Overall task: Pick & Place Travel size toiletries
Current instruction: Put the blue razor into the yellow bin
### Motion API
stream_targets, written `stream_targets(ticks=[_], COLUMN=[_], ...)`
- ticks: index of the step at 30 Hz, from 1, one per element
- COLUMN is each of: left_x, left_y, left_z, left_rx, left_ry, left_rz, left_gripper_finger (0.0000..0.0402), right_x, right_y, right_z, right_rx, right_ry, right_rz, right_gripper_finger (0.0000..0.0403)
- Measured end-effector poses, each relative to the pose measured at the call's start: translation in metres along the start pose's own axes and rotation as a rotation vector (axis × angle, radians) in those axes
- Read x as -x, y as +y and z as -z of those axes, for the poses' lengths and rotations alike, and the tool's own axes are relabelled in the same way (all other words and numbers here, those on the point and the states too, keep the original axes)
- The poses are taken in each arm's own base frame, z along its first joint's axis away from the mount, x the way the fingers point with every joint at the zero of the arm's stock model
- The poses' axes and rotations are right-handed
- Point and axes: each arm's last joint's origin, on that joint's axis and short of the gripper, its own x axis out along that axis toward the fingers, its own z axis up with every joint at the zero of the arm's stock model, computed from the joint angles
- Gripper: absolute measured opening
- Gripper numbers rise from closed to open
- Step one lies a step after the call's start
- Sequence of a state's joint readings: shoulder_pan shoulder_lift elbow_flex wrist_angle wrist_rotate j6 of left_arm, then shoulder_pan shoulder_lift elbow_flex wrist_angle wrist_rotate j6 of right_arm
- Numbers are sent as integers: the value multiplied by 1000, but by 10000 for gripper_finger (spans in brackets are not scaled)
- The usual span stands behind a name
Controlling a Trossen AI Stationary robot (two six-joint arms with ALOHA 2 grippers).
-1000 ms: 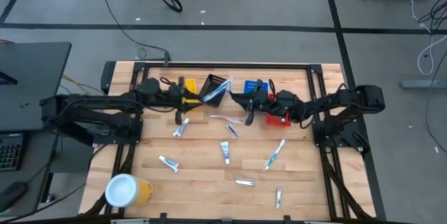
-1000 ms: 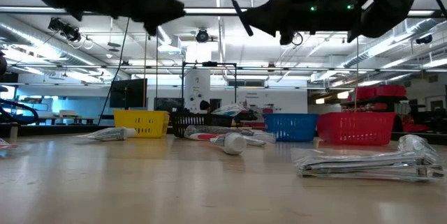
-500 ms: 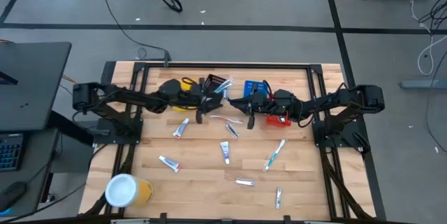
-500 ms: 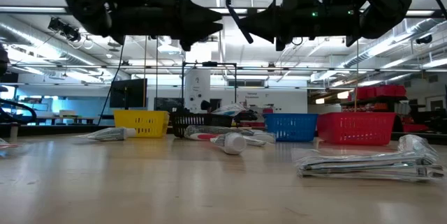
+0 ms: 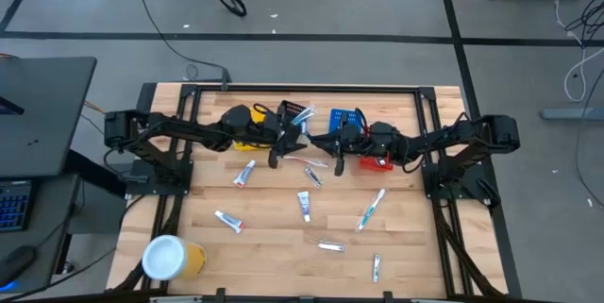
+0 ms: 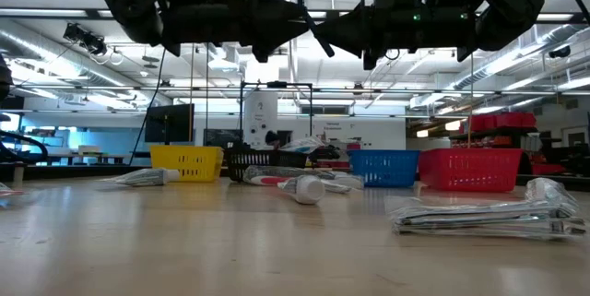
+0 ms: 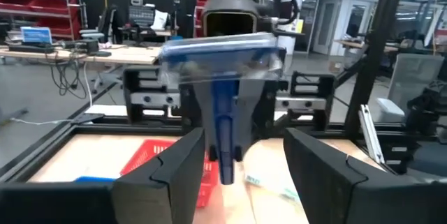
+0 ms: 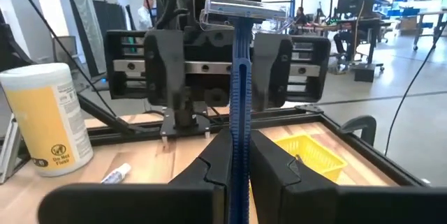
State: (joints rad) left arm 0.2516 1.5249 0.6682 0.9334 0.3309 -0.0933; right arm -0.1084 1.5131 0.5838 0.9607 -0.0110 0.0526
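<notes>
1. Left gripper [image 5: 276, 152]: swung in from the left side to the table's far middle, jaws spread wide, empty, facing the right gripper [image 5: 336, 152].
2. Right gripper: closed on the blue razor [image 8: 239, 112], held in mid-air between the arms.
3. Reading: hand-over likely, left grasp not yet made.
4. Razor: long axis steeply upright, across the right fingers, head at the free end.

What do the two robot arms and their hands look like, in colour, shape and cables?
Both arms are black and built of slim jointed links. The left arm and the right arm each rise from a black frame at the table's side. Each ends in a hand, left hand and right hand, with two flat, angular, matte black fingers. Thin black cables loop along the wrists.
</notes>
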Motion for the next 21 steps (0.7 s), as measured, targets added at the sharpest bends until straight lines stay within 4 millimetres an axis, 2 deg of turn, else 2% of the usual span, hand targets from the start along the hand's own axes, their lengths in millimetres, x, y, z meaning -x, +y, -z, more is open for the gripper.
stream_targets(ticks=[4, 9, 14, 21], left_x=[0, 0, 0, 0], left_y=[0, 0, 0, 0], left_z=[0, 0, 0, 1], left_rx=[-1, 0, 1, -17], left_ry=[-1, 0, 5, 9], left_rz=[-2, -2, -1, -1], left_gripper_finger=[203, 203, 201, 153], right_x=[-3, -19, -22, -22], right_y=[3, 9, 9, 8], right_z=[4, 6, 6, 5], right_rx=[-8, 23, 30, 34], right_ry=[6, 7, 7, -8], right_rz=[-11, -22, 14, 30], right_gripper_finger=[36, 36, 36, 36])
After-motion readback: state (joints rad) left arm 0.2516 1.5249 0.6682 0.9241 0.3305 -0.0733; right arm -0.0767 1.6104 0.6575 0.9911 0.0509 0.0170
